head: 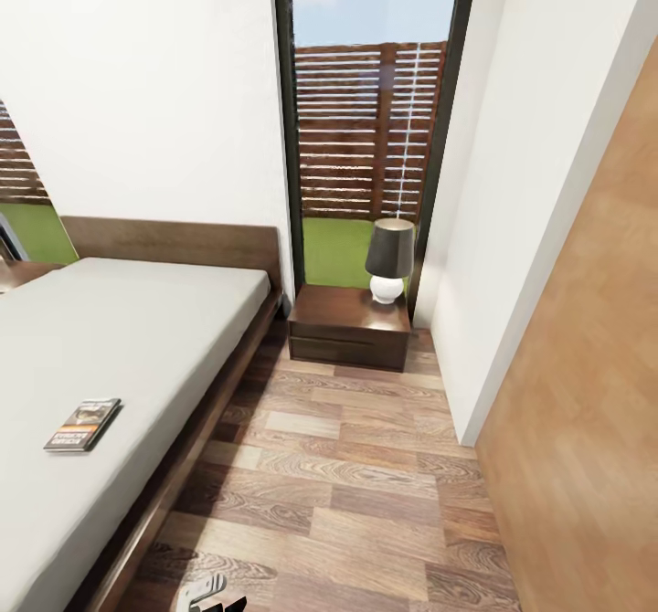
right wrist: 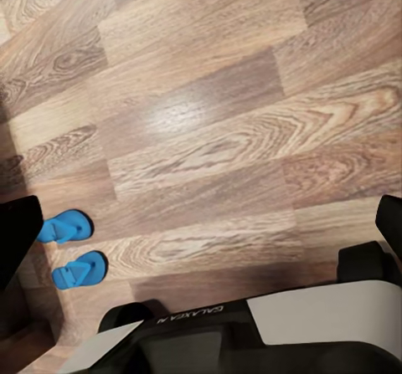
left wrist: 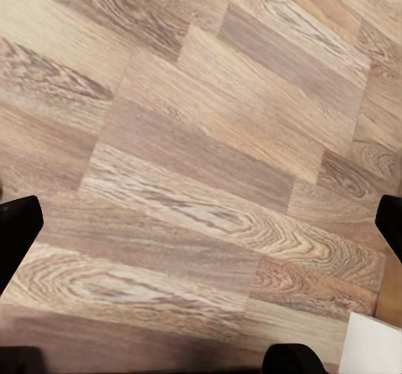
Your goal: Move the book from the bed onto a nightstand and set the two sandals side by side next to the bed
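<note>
Book [head: 83,425] flat on bed [head: 137,338], long axis toward the headboard; both claws wide over floor [left wrist: 201,156].

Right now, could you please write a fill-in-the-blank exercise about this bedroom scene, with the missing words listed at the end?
1. The book lies on the ____.
2. A lamp stands on top of the ____ beside the bed.
3. The two sandals lying on the floor are ____ in colour.

Missing words: bed (mattress); nightstand; blue
</note>
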### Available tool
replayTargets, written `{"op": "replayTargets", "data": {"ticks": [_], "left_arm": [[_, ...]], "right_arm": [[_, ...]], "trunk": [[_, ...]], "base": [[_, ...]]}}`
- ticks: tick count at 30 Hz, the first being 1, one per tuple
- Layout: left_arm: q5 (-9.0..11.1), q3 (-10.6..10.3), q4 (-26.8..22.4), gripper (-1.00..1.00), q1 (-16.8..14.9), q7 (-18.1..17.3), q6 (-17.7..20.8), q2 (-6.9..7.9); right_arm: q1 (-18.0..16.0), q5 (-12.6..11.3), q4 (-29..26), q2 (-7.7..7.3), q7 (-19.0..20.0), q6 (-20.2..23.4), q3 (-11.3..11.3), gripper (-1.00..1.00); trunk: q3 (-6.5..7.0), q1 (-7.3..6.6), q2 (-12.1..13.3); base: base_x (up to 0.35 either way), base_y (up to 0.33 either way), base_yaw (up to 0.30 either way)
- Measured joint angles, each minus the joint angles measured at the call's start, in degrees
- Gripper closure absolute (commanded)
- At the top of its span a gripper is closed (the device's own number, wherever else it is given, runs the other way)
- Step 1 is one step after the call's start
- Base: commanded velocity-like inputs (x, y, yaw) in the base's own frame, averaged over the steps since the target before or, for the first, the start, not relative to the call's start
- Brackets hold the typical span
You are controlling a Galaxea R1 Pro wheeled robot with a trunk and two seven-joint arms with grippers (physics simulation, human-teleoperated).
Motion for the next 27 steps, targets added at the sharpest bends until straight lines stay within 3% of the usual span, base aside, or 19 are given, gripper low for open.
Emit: {"op": "replayTargets", "data": {"ticks": [14,27], "left_arm": [[0.0,0.1,0.0,-1.0,0.0,0.0,0.0,0.0],[0.0,0.1,0.0,-1.0,0.0,0.0,0.0,0.0]], "right_arm": [[0.0,0.0,0.0,0.0,0.0,0.0,0.0,-1.0],[0.0,-0.2,0.0,0.0,0.0,-0.1,0.0,-1.0]], "trunk": [[2.52,-3.08,5.6],[3.34,-3.08,5.6]], "base": [[0.0,0.0,0.0],[0.0,0.0,0.0]]}}
